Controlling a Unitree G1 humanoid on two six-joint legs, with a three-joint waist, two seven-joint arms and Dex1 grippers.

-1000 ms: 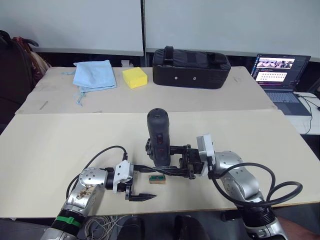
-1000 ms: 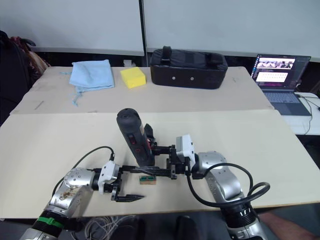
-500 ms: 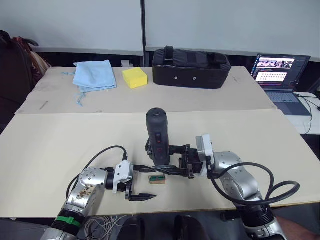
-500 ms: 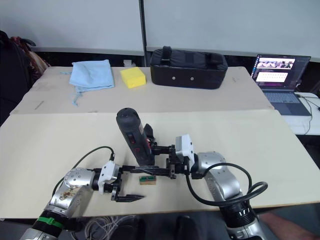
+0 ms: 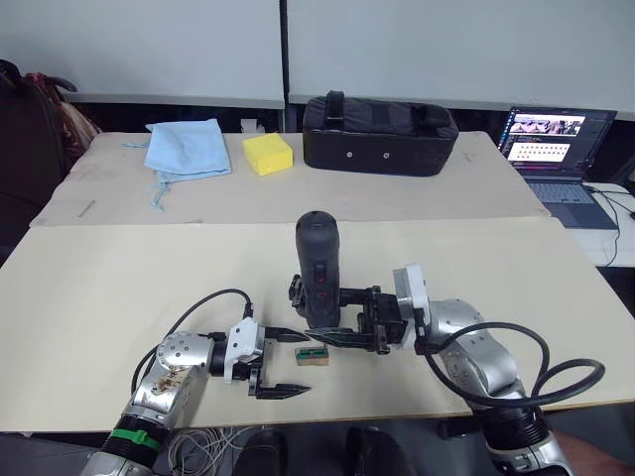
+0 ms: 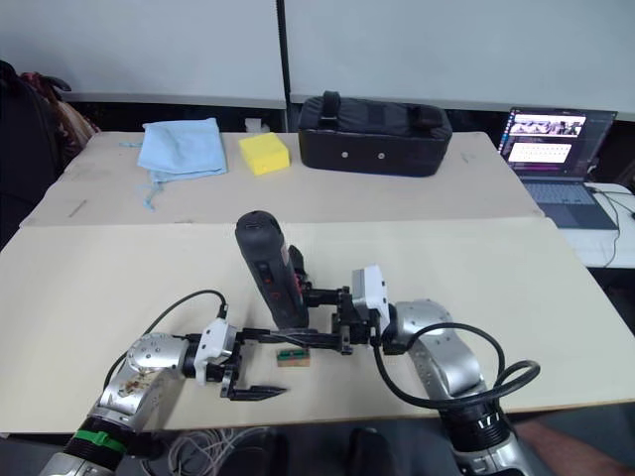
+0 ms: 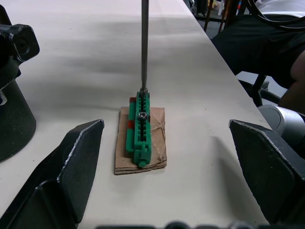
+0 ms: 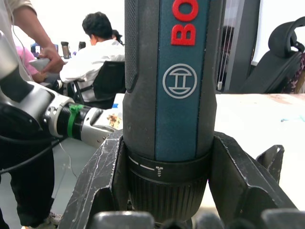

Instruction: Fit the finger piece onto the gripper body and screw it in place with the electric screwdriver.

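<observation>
My right gripper (image 5: 323, 315) is shut on the electric screwdriver (image 5: 319, 268), a thick dark barrel held upright with red lettering (image 8: 171, 90). Its thin metal bit (image 7: 144, 47) comes down onto the far end of a green screw strip (image 7: 140, 129) lying on a scrap of cardboard (image 5: 313, 356). My left gripper (image 5: 288, 363) rests open on the table just left of that strip, one finger on each side of it (image 7: 164, 126). The gripper body (image 7: 12, 95), black with a round base, stands just behind the screwdriver and is mostly hidden by it. The finger piece is on the gripper body, its tip showing behind the screwdriver.
At the back of the far table lie a black bag (image 5: 379, 134), a yellow sponge (image 5: 268, 154) and a blue cloth (image 5: 187, 149). A laptop (image 5: 556, 149) sits at the right. The table's front edge runs close below both grippers. People sit on my side of the table (image 8: 95, 52).
The top of the screwdriver has swung slightly to the right in my right gripper. My left gripper and the green strip have not moved.
</observation>
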